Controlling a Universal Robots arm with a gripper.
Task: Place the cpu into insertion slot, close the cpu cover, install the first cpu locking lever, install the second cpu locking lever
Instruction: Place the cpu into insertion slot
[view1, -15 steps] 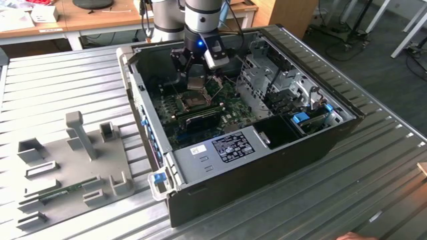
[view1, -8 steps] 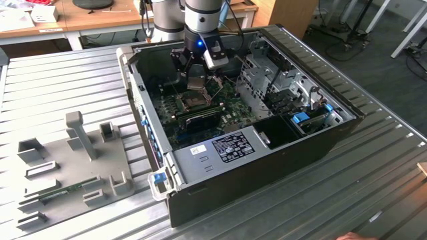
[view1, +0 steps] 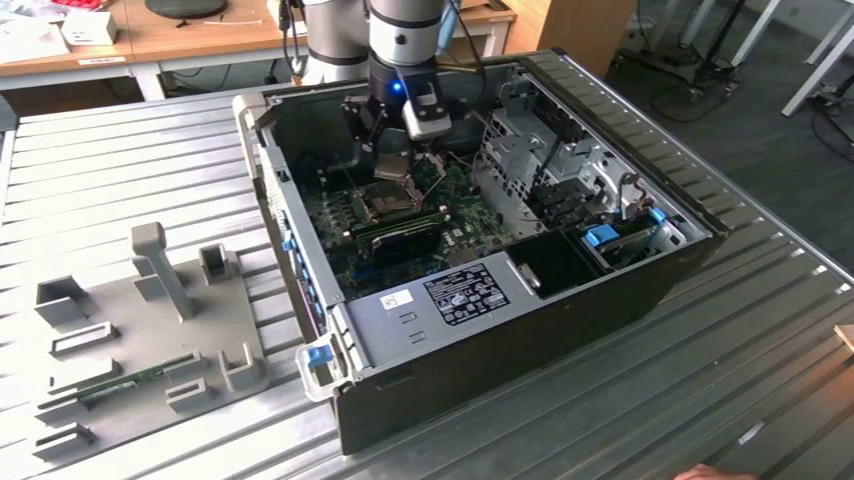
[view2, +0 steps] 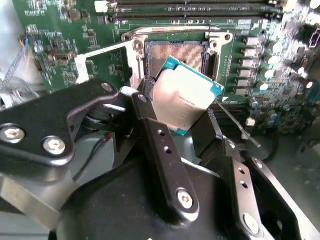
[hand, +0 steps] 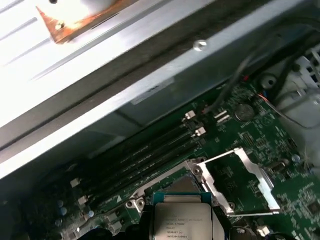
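Note:
My gripper (view1: 400, 152) hangs inside the open computer case, shut on the cpu (view2: 186, 95), a small square chip with a silvery face and a teal edge. The black fingers (view2: 159, 145) clamp two opposite sides of it. The chip is tilted and sits just above and beside the insertion slot (view2: 176, 54), a dark square socket with a silver rim whose contact field lies bare. In the first wrist view the cpu (hand: 182, 220) hovers at the edge of the slot (hand: 176, 185), and the cpu cover (hand: 251, 171), a thin silver frame, stands swung open to one side. A thin locking lever (view2: 102, 49) sticks out, unlatched.
Long black memory strips (hand: 145, 155) run beside the socket. The grey drive cage (view1: 534, 150) and the case walls (view1: 287, 230) close in around the board. A grey fixture plate (view1: 147, 320) lies on the ribbed table at the exterior view's left. A hand (view1: 707, 472) shows at the bottom edge.

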